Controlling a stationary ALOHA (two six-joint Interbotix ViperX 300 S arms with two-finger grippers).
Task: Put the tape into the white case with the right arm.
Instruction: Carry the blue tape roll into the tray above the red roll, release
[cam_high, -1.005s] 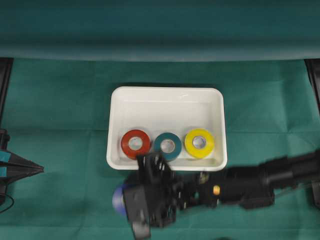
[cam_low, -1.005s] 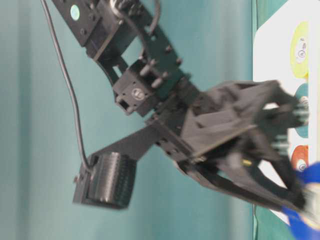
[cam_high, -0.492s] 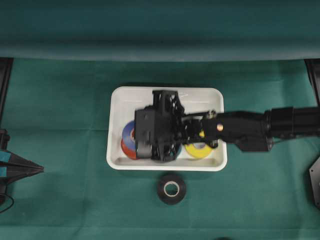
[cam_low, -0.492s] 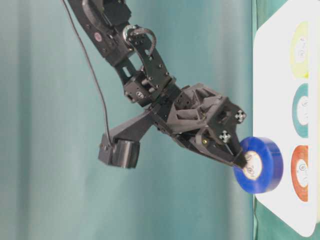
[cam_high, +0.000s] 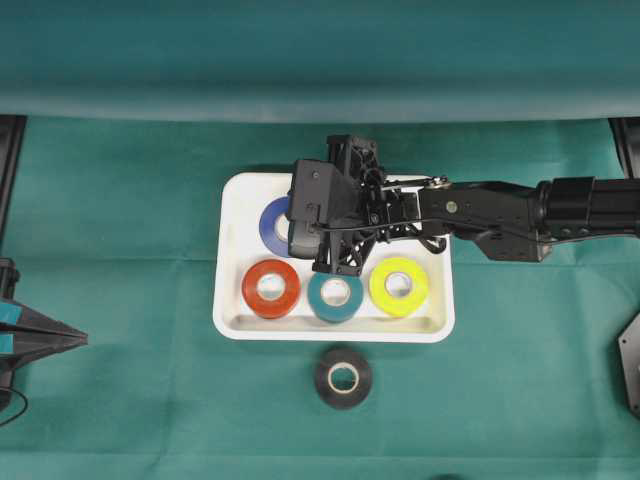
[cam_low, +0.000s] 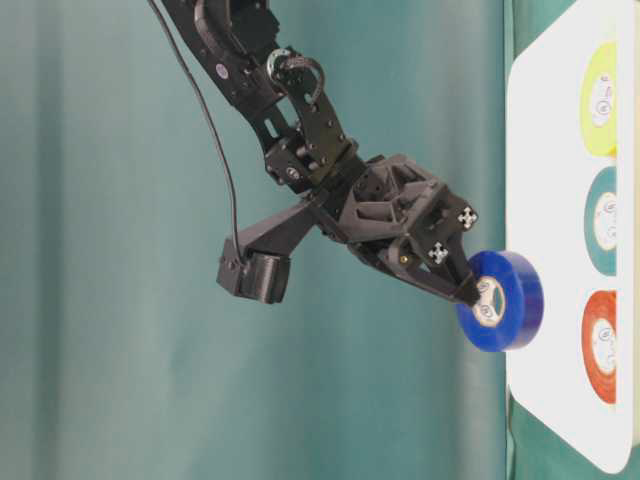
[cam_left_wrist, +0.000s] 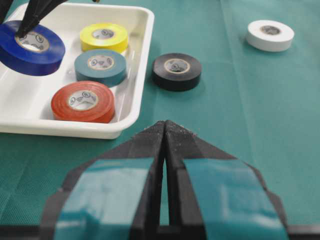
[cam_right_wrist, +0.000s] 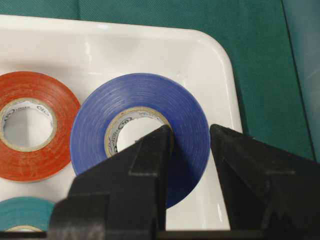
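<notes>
1. The black right gripper is clamped on the wall of the blue tape roll, one finger inside its core.
2. The roll hangs over the shallow white plastic case, beside the red roll.
3. It looks light, stiff and smooth; pinching through the wall suits it.
4. The teal-patched left gripper is closed, empty.

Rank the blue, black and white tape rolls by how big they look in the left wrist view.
1. Blue tape roll, held by the right hand
2. Black tape roll
3. White tape roll

The white roll lies farthest from the camera, so its true size may match the others.
</notes>
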